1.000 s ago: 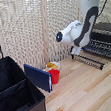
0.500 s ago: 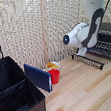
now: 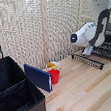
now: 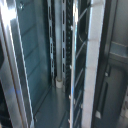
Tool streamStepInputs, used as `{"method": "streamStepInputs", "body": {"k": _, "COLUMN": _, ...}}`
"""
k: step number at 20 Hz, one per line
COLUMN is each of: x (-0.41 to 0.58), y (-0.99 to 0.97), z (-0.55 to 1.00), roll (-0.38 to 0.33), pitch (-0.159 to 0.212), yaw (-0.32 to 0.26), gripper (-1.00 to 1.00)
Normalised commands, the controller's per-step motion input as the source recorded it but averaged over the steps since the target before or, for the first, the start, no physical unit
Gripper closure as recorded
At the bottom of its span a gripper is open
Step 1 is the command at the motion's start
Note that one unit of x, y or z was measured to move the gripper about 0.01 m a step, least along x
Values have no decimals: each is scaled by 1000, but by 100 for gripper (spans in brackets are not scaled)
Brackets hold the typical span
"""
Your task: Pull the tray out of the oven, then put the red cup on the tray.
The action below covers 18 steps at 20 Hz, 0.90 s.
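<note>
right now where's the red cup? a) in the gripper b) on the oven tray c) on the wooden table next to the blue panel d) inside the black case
c: the red cup stands on the wooden table, right beside the blue panel, with the white bowl just behind it.

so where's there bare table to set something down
Bare wood table runs between the red cup and the dark barred frame, and in front of both. It is crowded by the black case, where the blue panel, cup and white bowl cluster.
</note>
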Motion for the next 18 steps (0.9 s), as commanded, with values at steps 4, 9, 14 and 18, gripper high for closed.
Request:
{"method": "streamStepInputs", "body": {"k": 4, "x": 0, "y": -271, "z": 6, "roll": 62, "pitch": 0, "yaw": 42, "gripper": 100}}
{"method": "streamStepInputs", "body": {"k": 9, "x": -10, "y": -135, "z": 0, "roll": 0, "pitch": 0, "yaw": 0, "gripper": 100}}
{"method": "streamStepInputs", "body": {"k": 14, "x": -39, "y": -77, "z": 0, "roll": 0, "pitch": -2, "yaw": -10, "gripper": 100}}
{"method": "streamStepInputs", "body": {"k": 18, "x": -14, "y": -4, "z": -14, "roll": 13, "pitch": 0, "yaw": -27, "gripper": 100}}
